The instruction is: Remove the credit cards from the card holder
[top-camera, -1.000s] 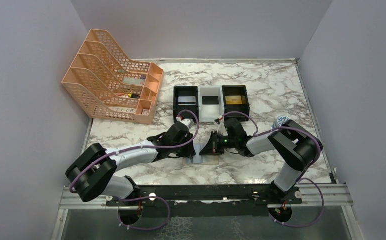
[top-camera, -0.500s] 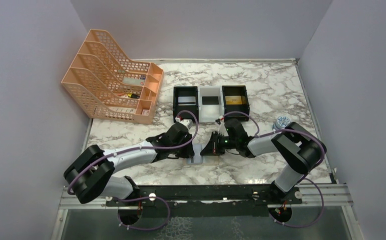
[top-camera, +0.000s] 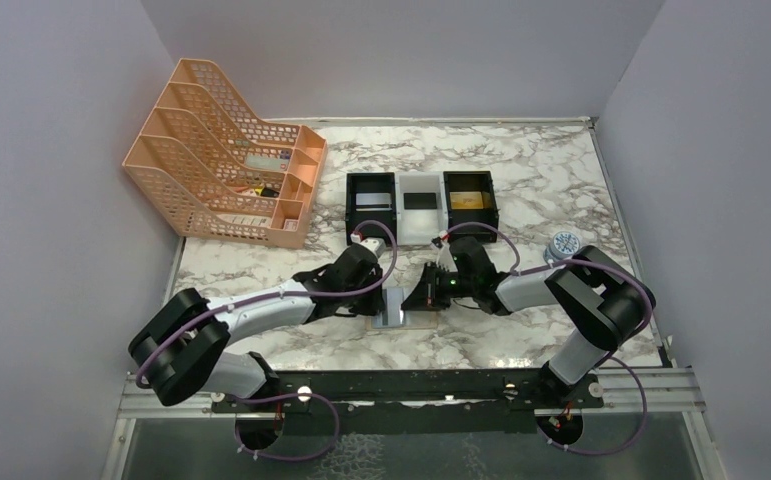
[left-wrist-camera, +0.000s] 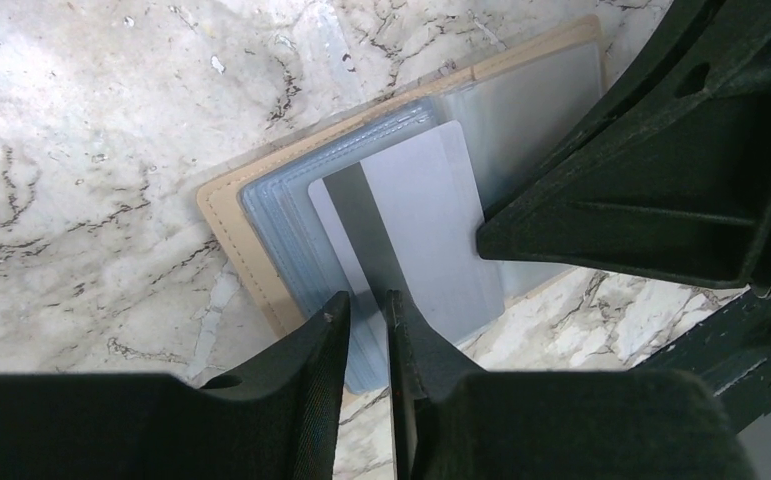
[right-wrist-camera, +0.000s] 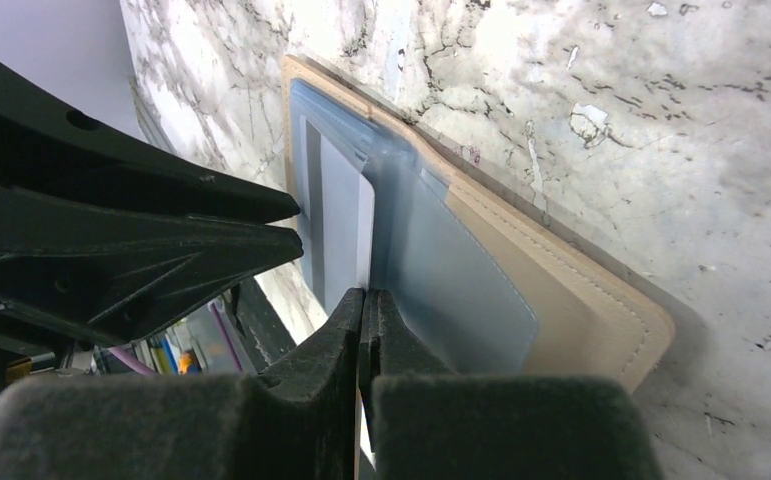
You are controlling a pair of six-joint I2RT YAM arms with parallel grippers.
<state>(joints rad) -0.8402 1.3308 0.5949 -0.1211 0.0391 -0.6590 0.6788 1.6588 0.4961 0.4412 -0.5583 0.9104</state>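
Note:
The card holder (left-wrist-camera: pixel 223 215) lies open on the marble, with a tan rim and grey-blue sleeves (right-wrist-camera: pixel 461 290). A silver-grey credit card (left-wrist-camera: pixel 421 230) with a dark stripe sticks halfway out of a sleeve. My right gripper (right-wrist-camera: pixel 365 293) is shut on that card's edge (right-wrist-camera: pixel 341 220). It reaches in from the right in the left wrist view. My left gripper (left-wrist-camera: pixel 366 297) has a narrow gap between its jaws. Its tips rest over the sleeves' near edge beside the card, and no grip on anything shows. From above, both grippers meet over the holder (top-camera: pixel 416 320) and the card (top-camera: pixel 393 305).
Behind the holder stand a black tray (top-camera: pixel 349 210), a white tray (top-camera: pixel 403 222) and a second black tray (top-camera: pixel 495 208), each with a card inside. An orange file rack (top-camera: pixel 226 150) fills the back left. A small round object (top-camera: pixel 561 243) lies at the right.
More of the grey card shows over the holder in the top view; it has slid further out of its sleeve. Both arms have barely shifted.

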